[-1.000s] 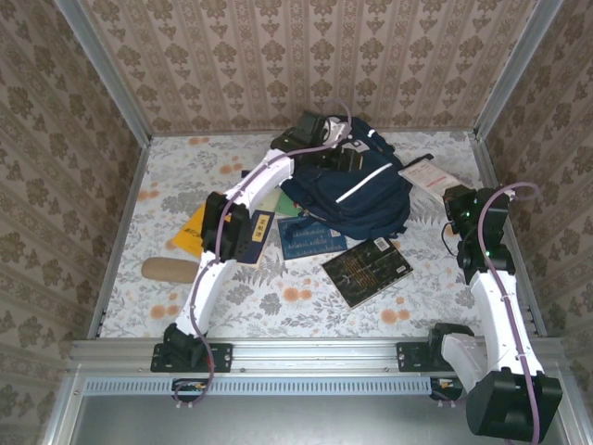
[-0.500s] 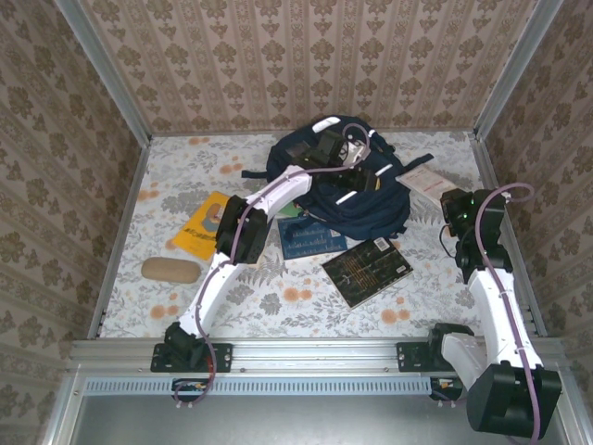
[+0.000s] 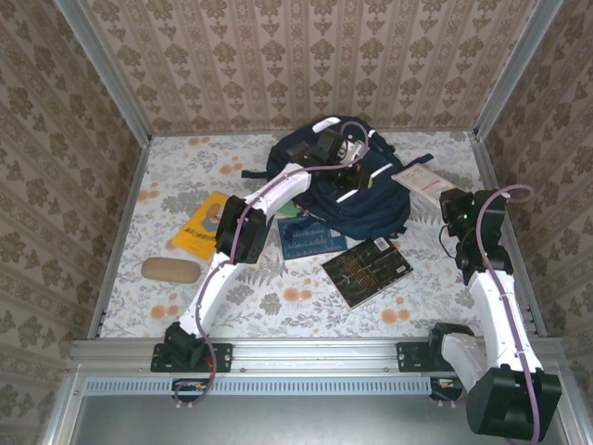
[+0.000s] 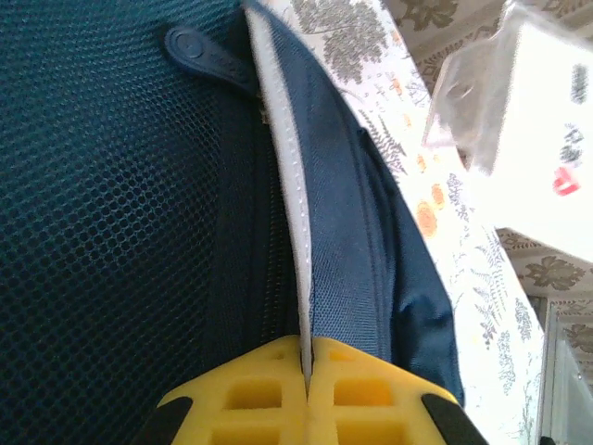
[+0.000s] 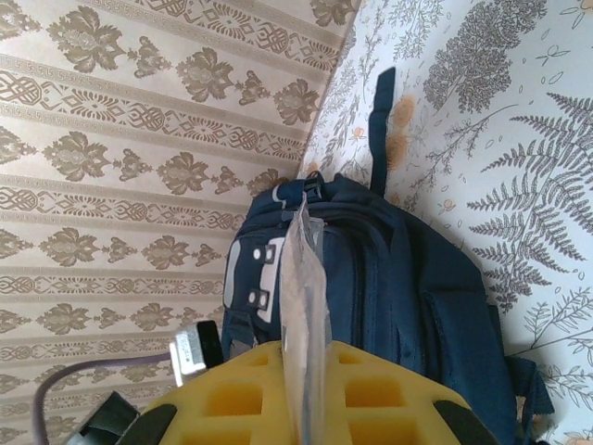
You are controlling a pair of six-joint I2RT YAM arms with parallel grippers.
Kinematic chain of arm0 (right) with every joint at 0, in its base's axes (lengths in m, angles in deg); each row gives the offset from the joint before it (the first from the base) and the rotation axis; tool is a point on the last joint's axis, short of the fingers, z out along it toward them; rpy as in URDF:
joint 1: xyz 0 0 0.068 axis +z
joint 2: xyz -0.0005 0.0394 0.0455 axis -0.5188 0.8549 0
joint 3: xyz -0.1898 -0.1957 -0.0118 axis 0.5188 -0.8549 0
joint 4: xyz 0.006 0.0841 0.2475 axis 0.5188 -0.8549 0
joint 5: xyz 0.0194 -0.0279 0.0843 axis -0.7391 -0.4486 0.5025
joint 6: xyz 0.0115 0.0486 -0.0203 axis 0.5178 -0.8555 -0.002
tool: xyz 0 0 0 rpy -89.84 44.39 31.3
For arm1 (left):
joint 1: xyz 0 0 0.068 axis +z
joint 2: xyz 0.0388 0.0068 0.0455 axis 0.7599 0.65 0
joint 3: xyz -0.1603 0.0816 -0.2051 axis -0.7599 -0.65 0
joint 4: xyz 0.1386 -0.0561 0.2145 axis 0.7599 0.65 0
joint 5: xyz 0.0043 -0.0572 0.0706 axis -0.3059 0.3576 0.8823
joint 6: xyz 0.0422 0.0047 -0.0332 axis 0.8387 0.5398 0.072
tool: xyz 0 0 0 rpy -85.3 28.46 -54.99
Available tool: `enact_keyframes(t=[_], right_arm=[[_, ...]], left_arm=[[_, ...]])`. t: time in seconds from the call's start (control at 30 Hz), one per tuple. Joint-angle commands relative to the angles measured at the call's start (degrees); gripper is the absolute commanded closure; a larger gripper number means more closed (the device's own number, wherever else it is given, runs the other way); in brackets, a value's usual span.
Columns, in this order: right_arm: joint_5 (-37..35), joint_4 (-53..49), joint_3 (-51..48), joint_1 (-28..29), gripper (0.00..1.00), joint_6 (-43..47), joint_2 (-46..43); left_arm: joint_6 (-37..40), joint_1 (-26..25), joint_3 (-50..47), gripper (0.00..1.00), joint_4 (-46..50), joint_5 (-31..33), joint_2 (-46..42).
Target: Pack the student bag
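Observation:
The student bag [image 3: 366, 206], navy with white stripes, lies at the back middle of the table. My left gripper [image 3: 358, 172] reaches over its top. In the left wrist view the left gripper [image 4: 306, 357] is shut on the bag's white-edged fabric flap [image 4: 289, 185], next to dark mesh [image 4: 102, 204] and a zip pull [image 4: 199, 51]. My right gripper [image 3: 451, 206] stands right of the bag. In the right wrist view the right gripper [image 5: 310, 357] is shut on a thin clear plastic packet [image 5: 304, 269], with the bag [image 5: 417, 278] behind it.
In front of the bag lie a blue book [image 3: 310, 237] and a black book [image 3: 367, 270]. A yellow book [image 3: 202, 225] and a tan pouch [image 3: 170, 270] sit at the left. The white packet [image 3: 422, 181] extends from the right gripper toward the bag. Walls close three sides.
My left arm has come down a little over the bag and its jaws have closed on the white-edged flap. The bag has stayed in place. The right arm has barely moved.

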Motion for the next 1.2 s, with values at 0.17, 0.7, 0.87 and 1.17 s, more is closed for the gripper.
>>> enact_keyframes(t=[0.17, 0.7, 0.87, 1.17], right_arm=[[-8.4, -11.1, 7.9, 2.1, 1.0, 3.7, -5.6], [-6.4, -3.6, 5.7, 6.3, 1.0, 5.3, -6.3], [8.9, 15.3, 1.4, 6.9, 1.0, 3.2, 3.1], [6.7, 27.7, 4.2, 16.1, 1.0, -0.1, 20.5]], left_arm=[[-3.7, 4.0, 5.2, 1.0, -1.1, 2.2, -7.9], [-22.9, 11.3, 10.6, 1.0, -14.2, -0.2, -10.6], [-24.8, 11.8, 10.3, 1.0, -15.7, -1.0, -10.9], [-26.9, 12.1, 8.9, 1.0, -18.5, -1.8, -10.8]])
